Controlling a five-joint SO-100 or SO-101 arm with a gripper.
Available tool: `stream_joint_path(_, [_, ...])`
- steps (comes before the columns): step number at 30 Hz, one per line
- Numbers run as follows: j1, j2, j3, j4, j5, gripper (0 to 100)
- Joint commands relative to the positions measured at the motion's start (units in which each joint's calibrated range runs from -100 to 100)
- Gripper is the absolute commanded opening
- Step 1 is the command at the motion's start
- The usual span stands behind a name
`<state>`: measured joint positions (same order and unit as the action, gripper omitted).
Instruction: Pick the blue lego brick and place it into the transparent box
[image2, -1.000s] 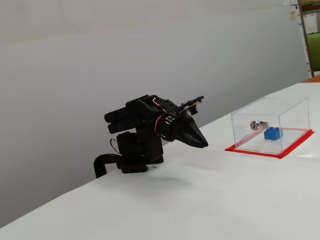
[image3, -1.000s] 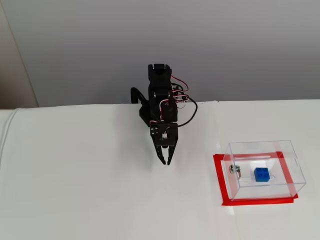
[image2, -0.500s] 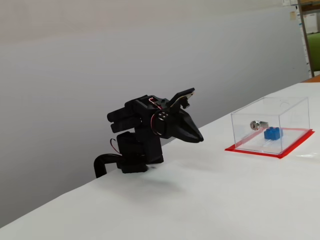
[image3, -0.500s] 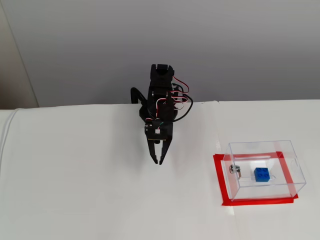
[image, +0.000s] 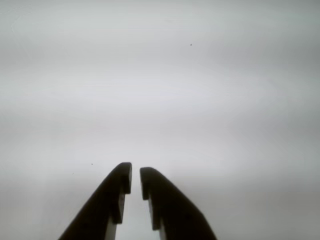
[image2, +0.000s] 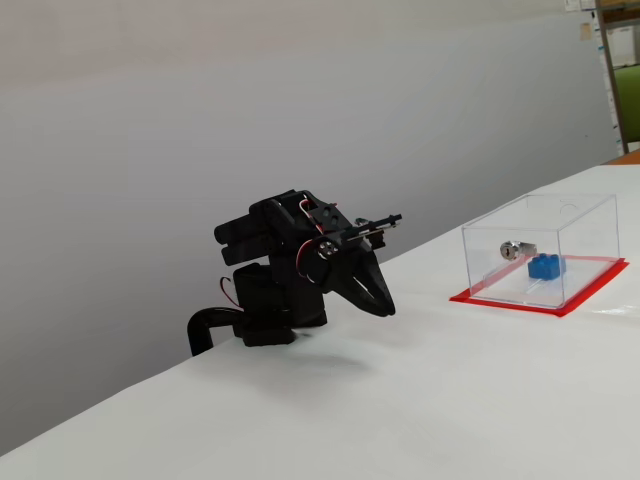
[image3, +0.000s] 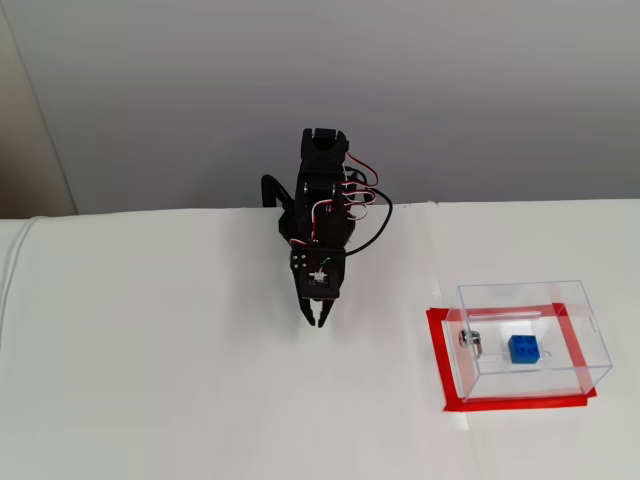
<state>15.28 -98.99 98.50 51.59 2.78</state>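
Note:
The blue lego brick (image2: 545, 266) (image3: 523, 348) lies inside the transparent box (image2: 585, 225) (image3: 520, 291), beside the silver lock (image3: 468, 339), within the red tape outline (image3: 438, 350). My black gripper (image2: 388, 308) (image3: 317, 322) hangs folded close to the arm's base, far left of the box in both fixed views, pointing down at the white table. In the wrist view the gripper (image: 136, 175) shows two dark fingers (image: 115, 192) with only a thin slit between them. Nothing is held, and only bare white table lies below.
The white table (image3: 150, 380) runs wide in front of the arm and ends at a grey wall behind it. The arm's black clamp (image2: 205, 328) grips the table's back edge. Shelving (image2: 620, 70) shows at the far right in a fixed view.
The gripper has tilted further down and drawn back a little toward the arm's base. The brick and box have not moved.

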Motion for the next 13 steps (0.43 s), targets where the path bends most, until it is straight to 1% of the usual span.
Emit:
stream_joint_path(1, [-0.4, -0.9, 0.8, 0.2, 0.1, 2])
stream_joint_path(13, [0.0, -0.8, 0.6, 0.0, 0.2, 2])
